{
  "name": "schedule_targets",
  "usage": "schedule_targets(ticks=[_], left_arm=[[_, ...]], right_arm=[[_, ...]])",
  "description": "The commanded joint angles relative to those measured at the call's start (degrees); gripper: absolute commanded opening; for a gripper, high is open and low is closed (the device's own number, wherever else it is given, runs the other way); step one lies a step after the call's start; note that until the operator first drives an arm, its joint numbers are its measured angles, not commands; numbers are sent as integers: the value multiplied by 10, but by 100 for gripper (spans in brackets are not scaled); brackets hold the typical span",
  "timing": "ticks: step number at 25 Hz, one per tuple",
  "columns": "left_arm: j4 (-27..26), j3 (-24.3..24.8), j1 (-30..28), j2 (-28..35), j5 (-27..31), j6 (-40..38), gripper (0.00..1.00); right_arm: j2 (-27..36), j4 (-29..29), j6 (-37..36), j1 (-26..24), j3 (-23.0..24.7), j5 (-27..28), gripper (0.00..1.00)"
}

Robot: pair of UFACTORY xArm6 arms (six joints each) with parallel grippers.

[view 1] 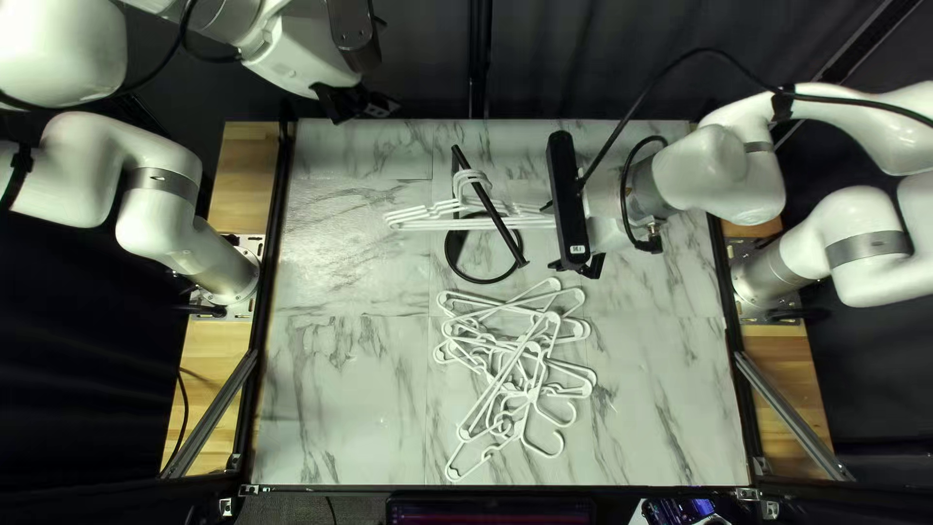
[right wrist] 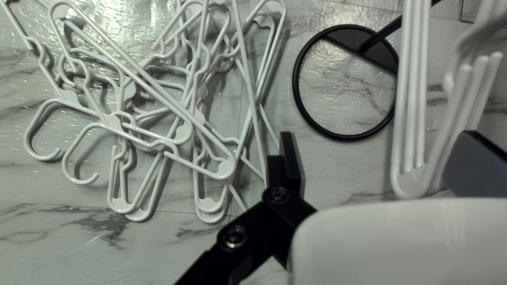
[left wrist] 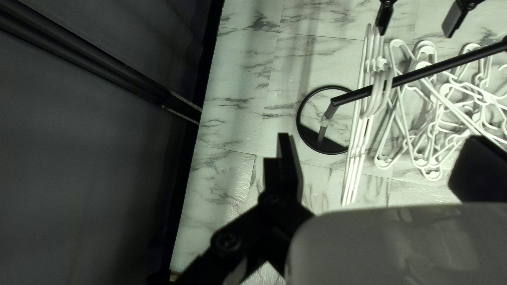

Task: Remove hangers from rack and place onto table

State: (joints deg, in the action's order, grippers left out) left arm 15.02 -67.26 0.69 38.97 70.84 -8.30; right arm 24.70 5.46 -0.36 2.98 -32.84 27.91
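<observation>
Several white hangers [view 1: 425, 223] hang on the black rack [view 1: 497, 220] in the top left view. My right gripper [view 1: 576, 263] is at their right end; its own view shows the right gripper [right wrist: 384, 163] open, with the ends of the hanging hangers [right wrist: 414, 105] near one finger. My left gripper [view 1: 361, 104] is raised over the table's far edge; in its wrist view the left gripper [left wrist: 380, 164] is open and empty, with the rack [left wrist: 435, 68] and hangers [left wrist: 360, 148] ahead. A tangled pile of white hangers [view 1: 526, 391] lies on the table in front of the rack.
The marble-patterned table [view 1: 340, 389] has bare surface left of the pile in the top left view. A dark curtain [view 1: 554, 58] stands behind it. My right arm's cable [view 1: 671, 78] loops above the far right part.
</observation>
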Motion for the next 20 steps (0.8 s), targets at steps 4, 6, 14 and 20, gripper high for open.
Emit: schedule_targets(ticks=[4,6,14,20], left_arm=[[0,0,0,0,0,0,100],[0,0,0,0,0,0,100],[0,0,0,0,0,0,100],[0,0,0,0,0,0,100]], right_arm=[[1,-12,-9,-5,10,-11,100],[1,-13,-9,-4,12,-15,100],[0,-18,-13,-3,19,-22,100],[-1,-18,-13,-2,20,-25,100]])
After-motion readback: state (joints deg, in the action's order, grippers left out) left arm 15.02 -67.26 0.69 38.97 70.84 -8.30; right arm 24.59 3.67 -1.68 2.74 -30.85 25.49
